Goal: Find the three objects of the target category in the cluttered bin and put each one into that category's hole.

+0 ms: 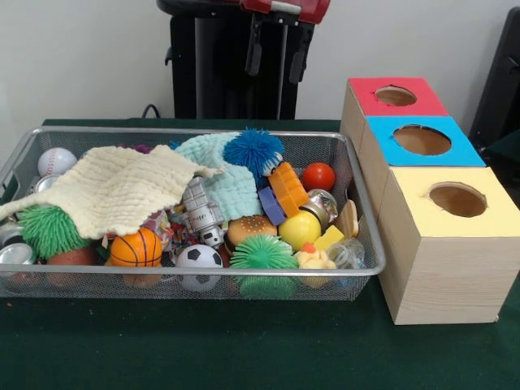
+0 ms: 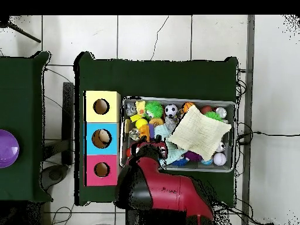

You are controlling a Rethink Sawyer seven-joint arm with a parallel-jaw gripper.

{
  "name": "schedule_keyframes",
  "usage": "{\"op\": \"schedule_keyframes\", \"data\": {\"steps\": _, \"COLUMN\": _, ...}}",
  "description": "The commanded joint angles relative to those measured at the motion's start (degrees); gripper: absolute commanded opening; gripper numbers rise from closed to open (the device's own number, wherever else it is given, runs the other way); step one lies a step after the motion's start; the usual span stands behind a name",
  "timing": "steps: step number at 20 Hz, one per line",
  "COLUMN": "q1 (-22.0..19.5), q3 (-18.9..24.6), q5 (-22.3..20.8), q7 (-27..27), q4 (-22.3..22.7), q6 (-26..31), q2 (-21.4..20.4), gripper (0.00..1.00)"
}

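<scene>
Wire-mesh bin holds a pale yellow cloth draped over its toys; a soccer ball, basketball and baseball lie around that cloth. 3 holed boxes stand beside the bin. The gripper is open.

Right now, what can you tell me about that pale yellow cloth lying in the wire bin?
The pale yellow waffle-textured cloth looks like soft woven cotton. It lies crumpled and spread out, not folded, over the toys in one half of the silver wire mesh bin. One corner drapes toward the bin's end wall; another overlaps a light blue knitted cloth. It partly covers a green spiky ball and touches an orange basketball.
</scene>
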Motion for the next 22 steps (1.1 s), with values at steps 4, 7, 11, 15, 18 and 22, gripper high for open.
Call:
{"op": "schedule_keyframes", "data": {"steps": 4, "q1": -3.7, "q3": 7.0, "q5": -2.1, "q7": 5.6, "q4": -1.1, "q6": -0.2, "q2": 5.1, "gripper": 1.0}}
{"op": "schedule_keyframes", "data": {"steps": 7, "q1": -4.7, "q3": 7.4, "q5": -3.2, "q7": 5.0, "q4": -1.8, "q6": -1.5, "q2": 6.6, "gripper": 1.0}}
{"op": "schedule_keyframes", "data": {"steps": 11, "q1": -5.6, "q3": 8.1, "q5": -4.1, "q7": 4.8, "q4": -2.7, "q6": -3.2, "q2": 8.6, "gripper": 1.0}}
{"op": "schedule_keyframes", "data": {"steps": 15, "q1": -6.2, "q3": 9.8, "q5": -3.6, "q7": 6.5, "q4": -2.3, "q6": -6.3, "q2": 9.7, "gripper": 1.0}}
{"op": "schedule_keyframes", "data": {"steps": 18, "q1": -5.1, "q3": 10.3, "q5": -2.3, "q7": 8.4, "q4": -1.3, "q6": -7.5, "q2": 9.2, "gripper": 1.0}}
{"op": "schedule_keyframes", "data": {"steps": 22, "q1": -2.1, "q3": 7.3, "q5": -1.1, "q7": 9.5, "q4": -1.0, "q6": -8.6, "q2": 9.2, "gripper": 1.0}}
